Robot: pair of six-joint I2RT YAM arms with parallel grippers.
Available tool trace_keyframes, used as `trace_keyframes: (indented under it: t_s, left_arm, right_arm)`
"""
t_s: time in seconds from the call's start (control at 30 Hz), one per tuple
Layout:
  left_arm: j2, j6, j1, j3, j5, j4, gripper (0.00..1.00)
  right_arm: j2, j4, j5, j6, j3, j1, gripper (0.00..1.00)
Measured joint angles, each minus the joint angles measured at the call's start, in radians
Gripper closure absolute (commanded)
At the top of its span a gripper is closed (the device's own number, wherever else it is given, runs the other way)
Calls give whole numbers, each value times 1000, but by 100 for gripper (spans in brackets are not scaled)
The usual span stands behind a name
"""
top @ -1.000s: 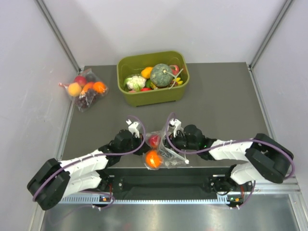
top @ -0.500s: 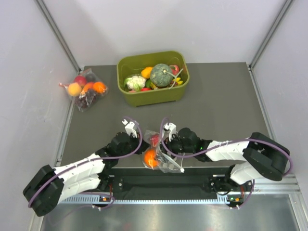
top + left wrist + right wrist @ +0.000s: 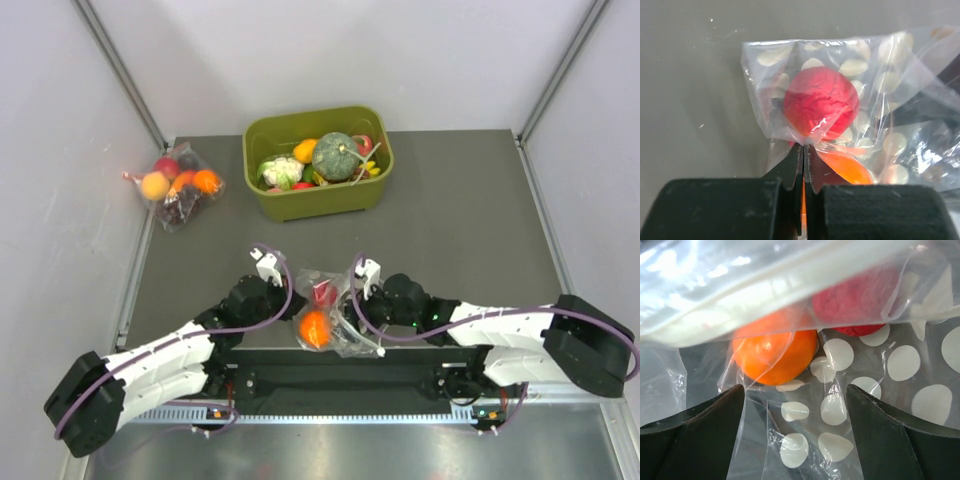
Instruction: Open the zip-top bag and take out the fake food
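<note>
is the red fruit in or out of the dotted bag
In. The left wrist view shows the red fruit inside the bag, dotted plastic wrapped across it; the left gripper pinches the plastic just below it.

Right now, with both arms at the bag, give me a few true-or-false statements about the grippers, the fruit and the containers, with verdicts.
1. The left gripper is shut on the zip-top bag. True.
2. The right gripper is clamped shut. False: it is open, with dotted bag plastic in front of it.
3. The red fruit lies loose on the table. False: it sits inside the zip-top bag, next to the orange fruit.
4. The dark green pumpkin is in the green tub. True.
5. The dotless bag is inside the green tub. False: it lies on the table left of the tub.
</note>
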Motion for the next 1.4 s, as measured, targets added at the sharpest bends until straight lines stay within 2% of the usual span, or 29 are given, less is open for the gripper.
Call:
trace_keyframes:
  t_s: [0.23, 0.53, 0.77, 1.03, 1.4]
  left_arm:
    - [0, 0, -1, 4, 1, -2, 100]
    - [9, 0, -5, 8, 0, -5, 100]
    - [17, -17, -56, 0, -31, 23, 100]
    - [72, -31, -162, -2, -138, 56, 100]
    - [87, -31, -179, -2, -182, 71, 100]
  right_arm:
    - [92, -40, 56, -39, 31, 86, 18]
    - [168, -50, 134, -61, 83, 133, 17]
    - [200, 65, 198, -42, 80, 188, 16]
    - [212, 207, 310, -34, 81, 274, 16]
    - [363, 270, 390, -33, 100, 320, 16]
